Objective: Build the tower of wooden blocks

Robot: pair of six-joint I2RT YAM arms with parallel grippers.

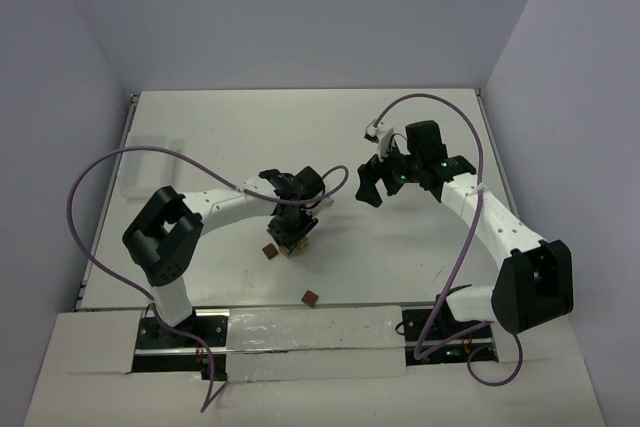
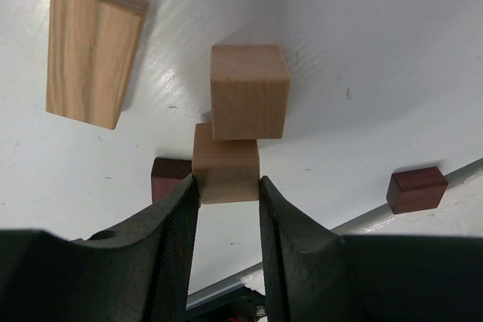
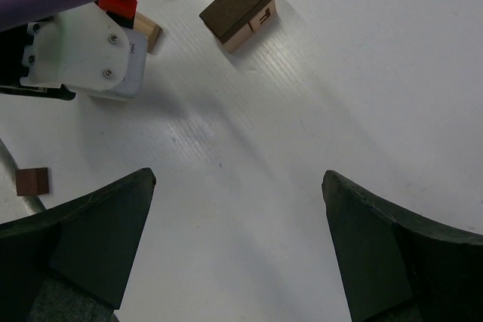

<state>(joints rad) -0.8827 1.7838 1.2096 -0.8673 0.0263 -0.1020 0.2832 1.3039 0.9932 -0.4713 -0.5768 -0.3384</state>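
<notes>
Left arm reaches in over the white table (image 1: 230,137), left gripper (image 1: 296,231) pointing down onto a tan block (image 1: 293,245); its jaws can't be read from this angle. One red-brown block (image 1: 269,250) lies just beside the tan one on its left, and a second red-brown block (image 1: 311,298) sits apart, nearer the front edge, between the two bases. Right arm is held up, right gripper (image 1: 368,183) hanging right of the left one, fingers spread, holding nothing; a purple cable (image 1: 90,182) loops off each arm.

Bright, even overhead light; soft shadows; streaky glare on table (image 2: 362,50); focus sharp
</notes>
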